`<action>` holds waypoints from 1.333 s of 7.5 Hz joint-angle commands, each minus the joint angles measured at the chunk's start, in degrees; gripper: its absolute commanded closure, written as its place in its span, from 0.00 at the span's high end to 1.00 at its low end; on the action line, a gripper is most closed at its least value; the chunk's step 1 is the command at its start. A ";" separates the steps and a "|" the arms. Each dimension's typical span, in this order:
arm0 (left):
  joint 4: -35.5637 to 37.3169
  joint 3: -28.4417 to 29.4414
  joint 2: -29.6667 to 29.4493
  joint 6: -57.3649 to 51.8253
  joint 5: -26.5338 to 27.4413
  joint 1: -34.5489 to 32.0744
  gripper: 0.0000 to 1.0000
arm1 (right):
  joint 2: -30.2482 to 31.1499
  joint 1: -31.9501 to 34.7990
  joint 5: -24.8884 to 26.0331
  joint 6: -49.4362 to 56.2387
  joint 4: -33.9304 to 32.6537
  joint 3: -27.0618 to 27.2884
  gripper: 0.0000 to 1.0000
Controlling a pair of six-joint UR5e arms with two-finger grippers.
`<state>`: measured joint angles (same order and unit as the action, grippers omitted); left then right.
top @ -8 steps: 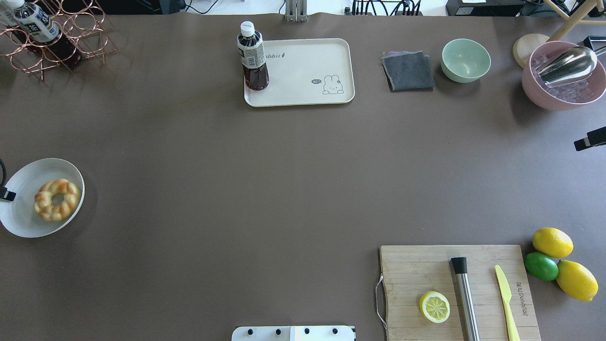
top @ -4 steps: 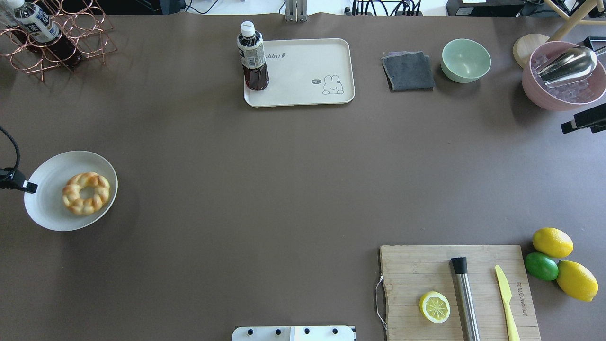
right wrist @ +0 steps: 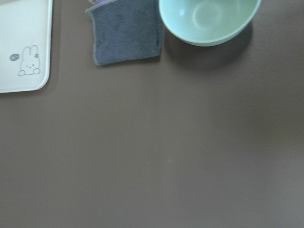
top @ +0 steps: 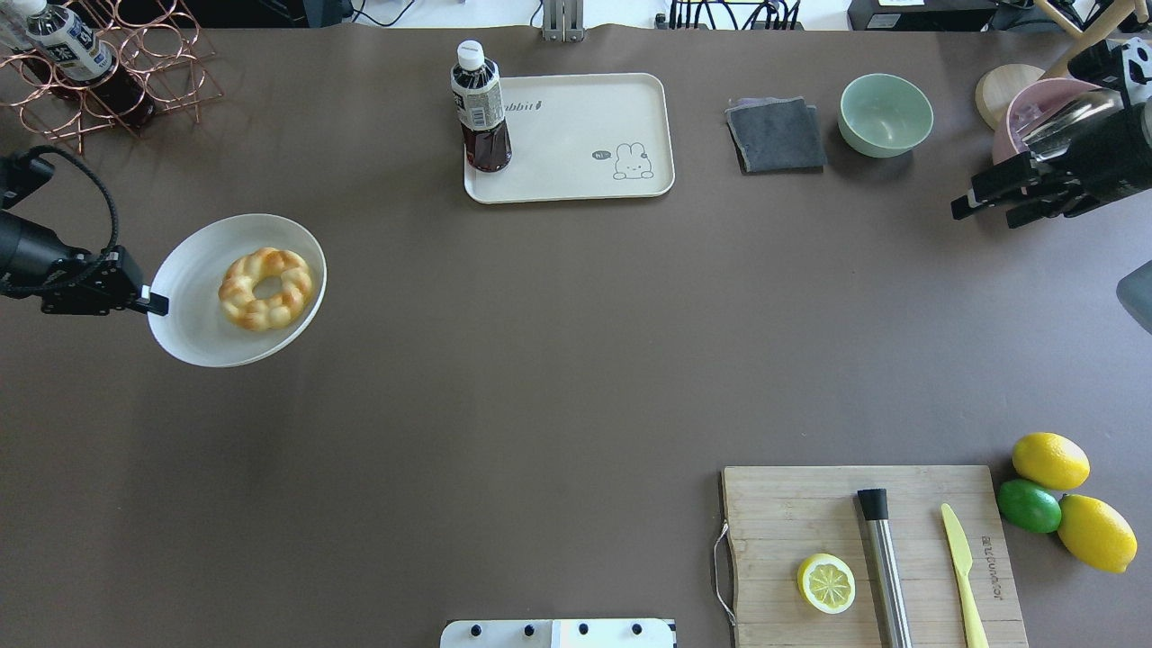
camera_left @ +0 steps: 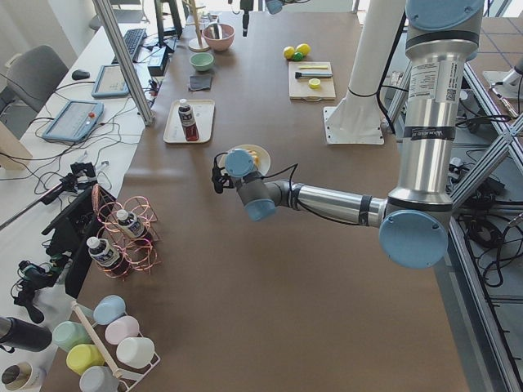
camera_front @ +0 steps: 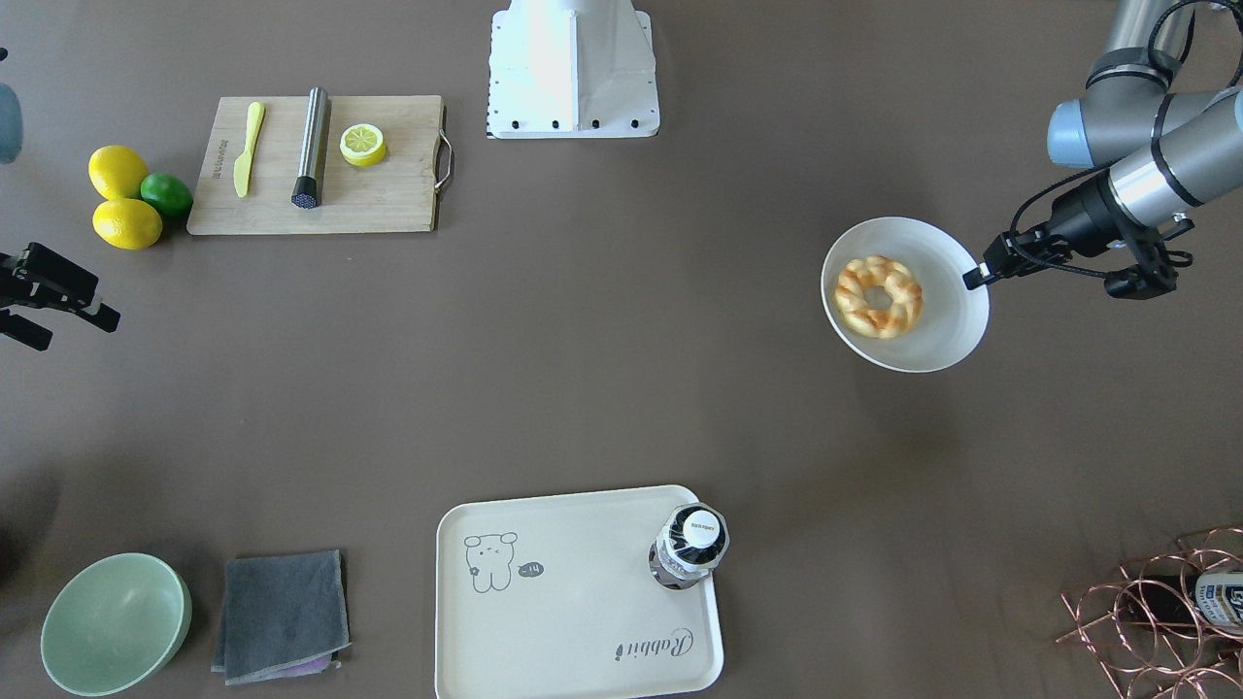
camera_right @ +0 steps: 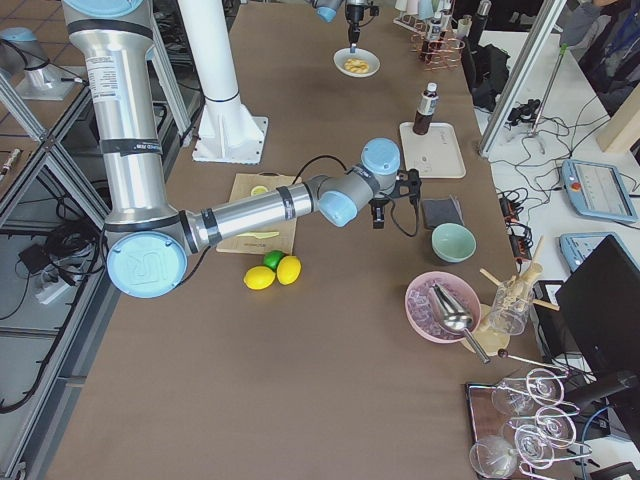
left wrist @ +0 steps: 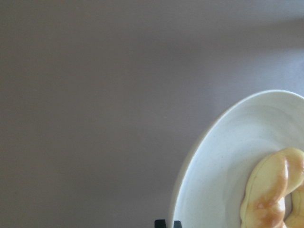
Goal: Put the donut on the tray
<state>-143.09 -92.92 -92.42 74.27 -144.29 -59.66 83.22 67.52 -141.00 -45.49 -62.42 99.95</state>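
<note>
The golden twisted donut (top: 265, 288) lies on a round white plate (top: 193, 315). My left gripper (top: 153, 301) is shut on the plate's rim and holds it above the table at the left. The donut also shows in the front view (camera_front: 879, 296) and in the left wrist view (left wrist: 273, 194). The cream tray (top: 585, 135) with the rabbit drawing lies at the far middle, apart from the plate. A dark drink bottle (top: 480, 108) stands on the tray's left corner. My right gripper (top: 985, 205) is open and empty at the far right.
A grey cloth (top: 776, 135) and a green bowl (top: 886, 114) lie right of the tray. A wooden board (top: 810, 513) with a lemon half (top: 826, 583), a steel muddler and a knife is at the near right. A copper rack (top: 117, 72) stands far left.
My left gripper has carried the plate with the donut to the right and toward the far side. My right gripper has moved further into view at the far right.
</note>
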 commanded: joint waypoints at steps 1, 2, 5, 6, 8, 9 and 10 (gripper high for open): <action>0.18 -7.43 -4.42 19.36 5.84 8.13 0.00 | -5.25 -3.96 0.03 -9.59 -0.07 1.73 0.91; 3.49 -8.84 -8.44 25.34 8.82 11.29 0.00 | -6.66 -6.68 0.46 -14.14 0.02 3.04 0.90; 30.27 -15.26 -22.32 27.07 21.72 20.26 0.00 | -10.36 -12.92 2.56 -25.06 0.10 7.61 0.90; 32.50 -15.27 -25.06 27.16 25.77 22.37 0.00 | -10.88 -15.47 4.84 -27.78 0.02 8.84 0.90; 35.59 -15.97 -29.02 28.12 33.68 26.68 0.00 | -11.68 -18.21 7.23 -30.97 0.10 9.21 0.87; 35.60 -15.88 -30.70 29.95 37.55 29.05 0.00 | -12.12 -18.65 7.15 -32.80 0.19 9.30 0.86; 35.69 -15.71 -31.06 30.15 39.16 29.86 0.00 | -12.21 -18.74 6.89 -32.91 0.19 9.47 0.86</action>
<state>-107.90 -108.75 -121.76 103.19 -109.63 -32.31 71.41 49.41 -134.07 -76.99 -62.29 109.15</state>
